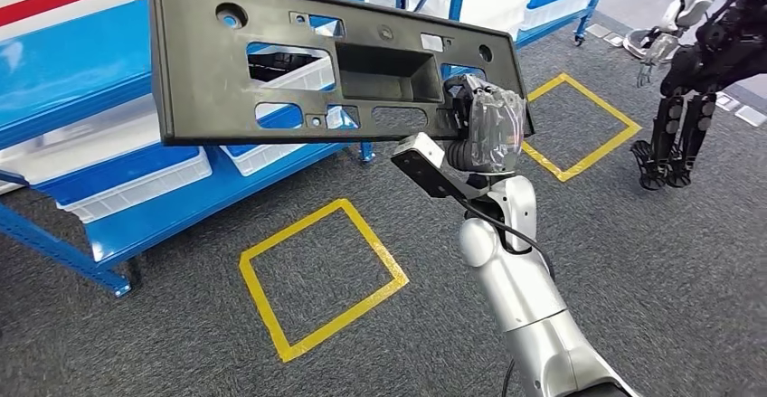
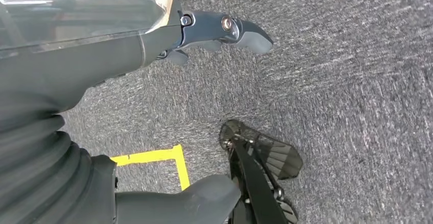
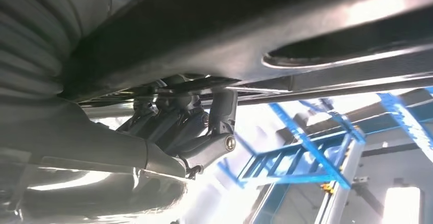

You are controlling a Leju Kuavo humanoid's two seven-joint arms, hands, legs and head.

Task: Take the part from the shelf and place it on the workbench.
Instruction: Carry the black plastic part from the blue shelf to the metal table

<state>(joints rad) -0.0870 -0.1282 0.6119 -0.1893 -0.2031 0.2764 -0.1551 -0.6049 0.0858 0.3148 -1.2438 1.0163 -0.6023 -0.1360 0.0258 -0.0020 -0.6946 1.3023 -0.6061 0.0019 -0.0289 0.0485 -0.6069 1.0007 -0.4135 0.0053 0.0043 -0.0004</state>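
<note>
Gripping the part [image 1: 298, 62] at one end with the right hand [image 1: 488, 126], fingers [image 3: 204, 132] wrapped on its lower edge. Holding it clear of the shelf [image 1: 81, 80], up in front of the camera, long side roughly level, far end cantilevered well out to the left. Hanging the left hand [image 2: 168, 35] low over the carpet [image 2: 332, 81], empty, fingers apart. Probably carrying, with the set-down not yet begun. Suggesting: keeping the wrist stiff against sag at the free end; turning slowly, given the long lever; keeping the far end off the shelf frame. Watching the other robot [image 1: 696, 71] standing beyond the yellow floor squares [image 1: 317, 279].
</note>
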